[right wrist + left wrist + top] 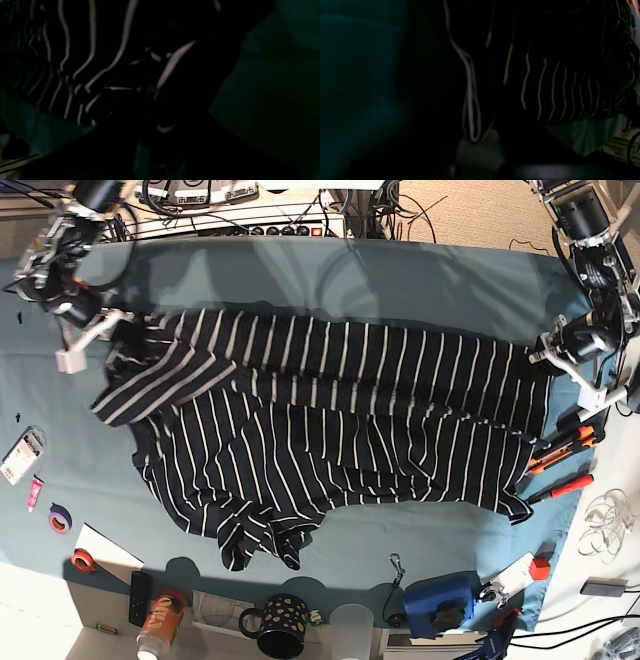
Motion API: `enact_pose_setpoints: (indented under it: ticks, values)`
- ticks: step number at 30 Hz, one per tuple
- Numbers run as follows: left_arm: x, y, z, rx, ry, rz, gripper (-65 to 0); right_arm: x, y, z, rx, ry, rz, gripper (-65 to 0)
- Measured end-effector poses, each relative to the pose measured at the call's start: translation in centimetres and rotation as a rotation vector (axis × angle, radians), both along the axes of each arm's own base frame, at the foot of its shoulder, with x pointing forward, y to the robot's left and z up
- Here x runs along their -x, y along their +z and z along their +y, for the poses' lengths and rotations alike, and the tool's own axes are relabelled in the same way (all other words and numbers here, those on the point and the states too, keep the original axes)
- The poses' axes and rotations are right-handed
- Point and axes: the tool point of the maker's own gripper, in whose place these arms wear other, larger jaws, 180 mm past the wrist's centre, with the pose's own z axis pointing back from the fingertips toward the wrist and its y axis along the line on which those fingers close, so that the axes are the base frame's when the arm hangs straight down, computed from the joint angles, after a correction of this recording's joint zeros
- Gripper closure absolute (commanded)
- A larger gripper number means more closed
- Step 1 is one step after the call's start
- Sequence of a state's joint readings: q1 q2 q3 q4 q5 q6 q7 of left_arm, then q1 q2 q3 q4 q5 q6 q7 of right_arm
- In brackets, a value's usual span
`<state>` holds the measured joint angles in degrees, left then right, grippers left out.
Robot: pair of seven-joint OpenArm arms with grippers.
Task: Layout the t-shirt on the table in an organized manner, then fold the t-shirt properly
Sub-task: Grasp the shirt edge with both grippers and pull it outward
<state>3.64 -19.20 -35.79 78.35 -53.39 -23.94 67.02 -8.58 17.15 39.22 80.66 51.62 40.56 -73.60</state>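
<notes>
You've got the t-shirt (330,430) spread across the middle of the table (420,280), wrinkly, top edge stretched between both arms. Left gripper (553,345) is at the shirt's edge on the base view's right side, fingers pressed together, pinching fabric afaict. Right gripper (105,330) is at the opposite corner by a sleeve, its fingers pinching fabric too. Wrist cams are super dark, just stripes (540,82) close up tbh.
</notes>
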Motion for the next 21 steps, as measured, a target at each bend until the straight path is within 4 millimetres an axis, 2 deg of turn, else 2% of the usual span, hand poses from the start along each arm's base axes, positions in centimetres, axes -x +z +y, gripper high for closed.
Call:
enact_pose_setpoints:
  ticks: [4, 10, 15, 21]
  values:
    - [1.4, -0.4, -0.3, 0.038, 0.014, 0.006, 0.0, 0.5, 0.4, -1.6, 0.020, -0.046, 0.000, 0.0]
    - [3.8, -0.6, -0.1, 0.090, 0.038, 0.009, 0.0, 3.3, 0.8, -5.4, 0.033, -0.181, 0.036, 0.0]
    - [6.4, -0.6, 0.1, 0.133, 0.028, 0.017, 0.0, 4.6, 1.3, -5.8, -0.012, -0.213, 0.025, 0.0]
    - [8.5, -0.6, -0.2, 0.134, 0.001, 0.027, 0.0, 6.0, 0.8, -5.8, -0.014, -0.218, 0.046, 0.0]
